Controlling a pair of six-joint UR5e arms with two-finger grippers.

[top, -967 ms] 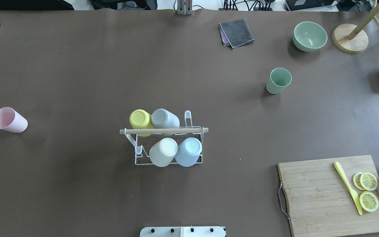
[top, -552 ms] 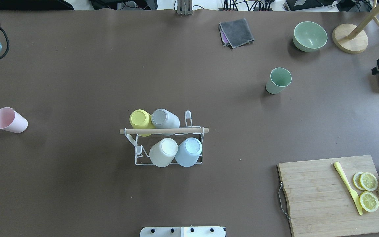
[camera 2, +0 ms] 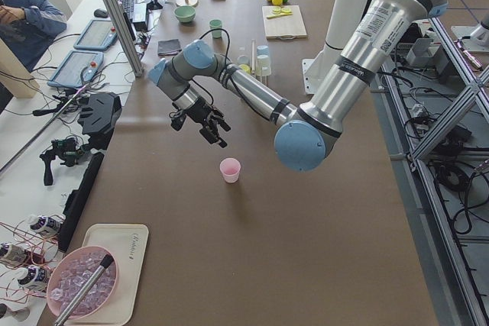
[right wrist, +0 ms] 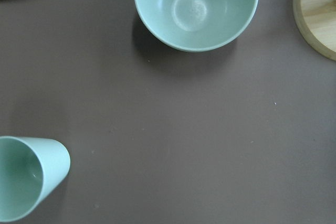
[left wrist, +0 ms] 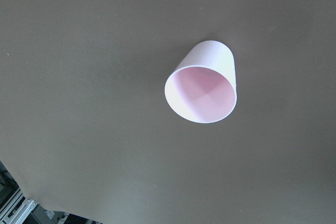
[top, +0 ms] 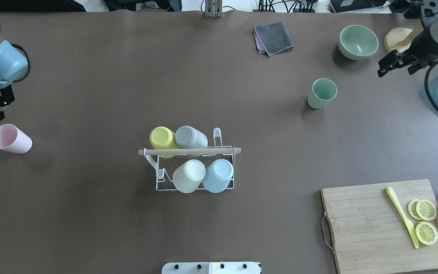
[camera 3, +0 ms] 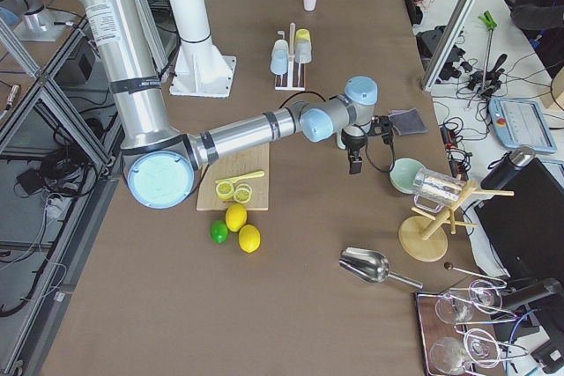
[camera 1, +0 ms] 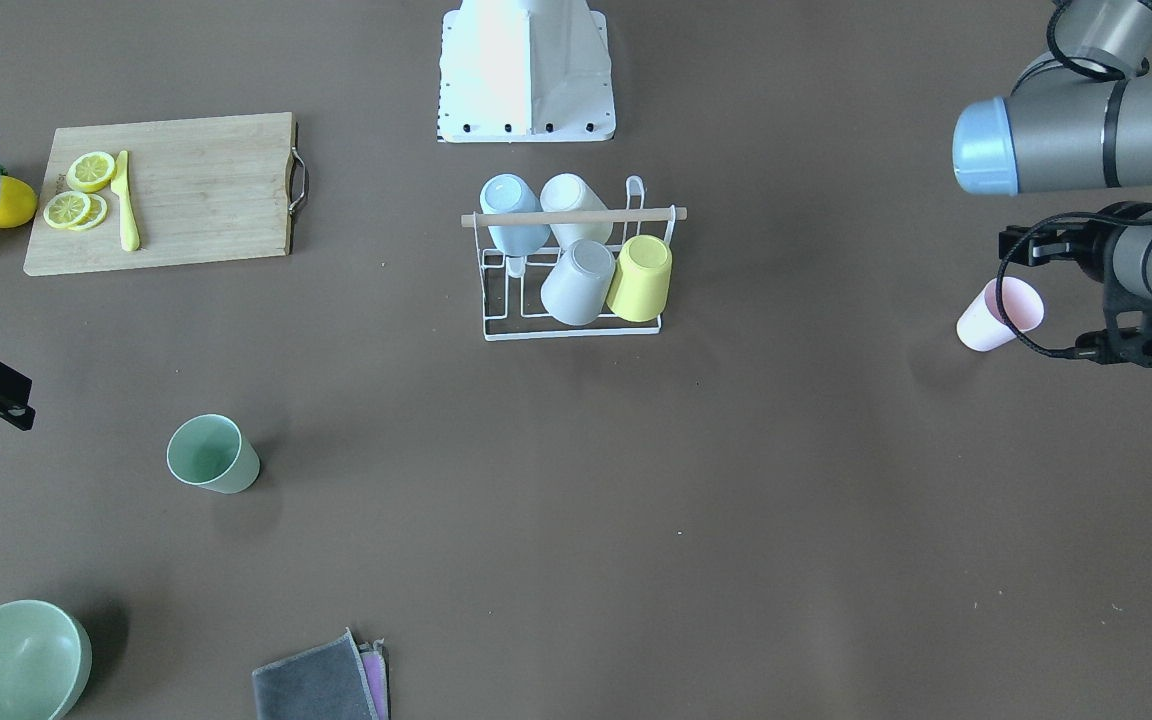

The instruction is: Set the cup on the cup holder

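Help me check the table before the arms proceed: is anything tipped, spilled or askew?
Nothing stands out. The pink cup and the green cup both stand upright, apart from the cup holder. The holder carries four upturned cups on its prongs. No spill or damage shows.

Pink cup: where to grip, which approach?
Pinch the rim wall of the pink cup from above, left fingers straddling it. It stands upright, mouth up, nothing near, and its sides taper downward, so a side grip could slip.

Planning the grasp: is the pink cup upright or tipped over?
Upright. The pink cup stands on its narrow base, open mouth facing up, nothing touching it.
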